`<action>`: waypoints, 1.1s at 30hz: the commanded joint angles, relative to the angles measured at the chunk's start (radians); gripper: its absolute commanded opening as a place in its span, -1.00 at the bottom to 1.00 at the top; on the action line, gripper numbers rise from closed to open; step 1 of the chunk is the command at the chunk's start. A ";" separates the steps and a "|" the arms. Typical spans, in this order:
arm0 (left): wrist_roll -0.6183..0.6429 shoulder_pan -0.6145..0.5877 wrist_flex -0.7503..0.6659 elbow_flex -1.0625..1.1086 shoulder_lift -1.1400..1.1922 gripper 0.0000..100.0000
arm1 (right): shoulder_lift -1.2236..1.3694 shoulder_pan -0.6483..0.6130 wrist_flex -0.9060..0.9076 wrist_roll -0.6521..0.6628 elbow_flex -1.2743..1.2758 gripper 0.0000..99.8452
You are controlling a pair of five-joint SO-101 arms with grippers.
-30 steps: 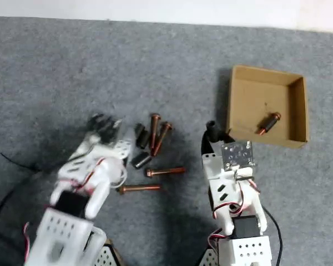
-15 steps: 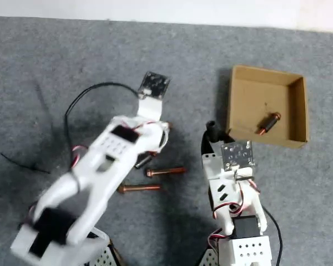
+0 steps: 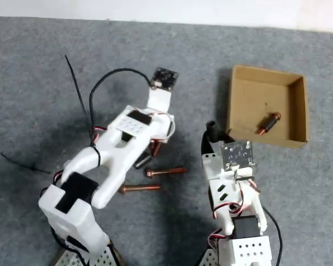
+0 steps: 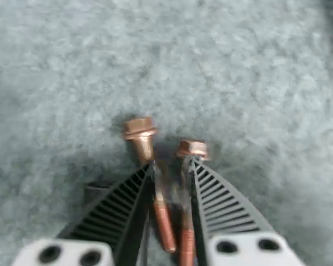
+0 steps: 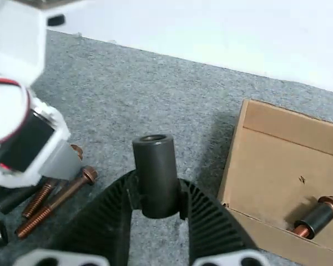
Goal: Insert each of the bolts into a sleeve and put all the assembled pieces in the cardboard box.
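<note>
Two copper bolts lie side by side on the grey carpet. My left gripper is low over them, open, with both shanks in the narrow gap between its fingers. A black sleeve lies just beside one finger. In the high view the left arm covers these bolts. My right gripper is shut on an upright black sleeve, near the cardboard box. One assembled bolt and sleeve lies in the box.
Two more bolts lie on the carpet between the arms. A loose sleeve peeks out beside the left arm. A black cable arcs above the left arm. The box is open-topped with low walls.
The left arm has swung from its folded spot at the left out over the bolt pile and lowered its gripper onto two bolts. The right arm has not moved.
</note>
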 commanded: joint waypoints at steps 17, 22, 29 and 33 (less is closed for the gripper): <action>0.011 -0.031 0.000 -0.038 0.001 -0.79 | -0.021 0.010 -0.008 0.009 0.101 -0.99; 0.011 -0.071 -0.005 -0.012 0.002 -0.79 | -0.021 0.010 -0.008 0.009 0.101 -0.99; 0.011 -0.065 -0.003 -0.024 0.044 -0.79 | -0.021 0.010 -0.008 0.009 0.101 -0.99; 0.009 -0.062 0.049 -0.116 0.102 -0.79 | -0.021 0.010 -0.008 0.009 0.101 -0.99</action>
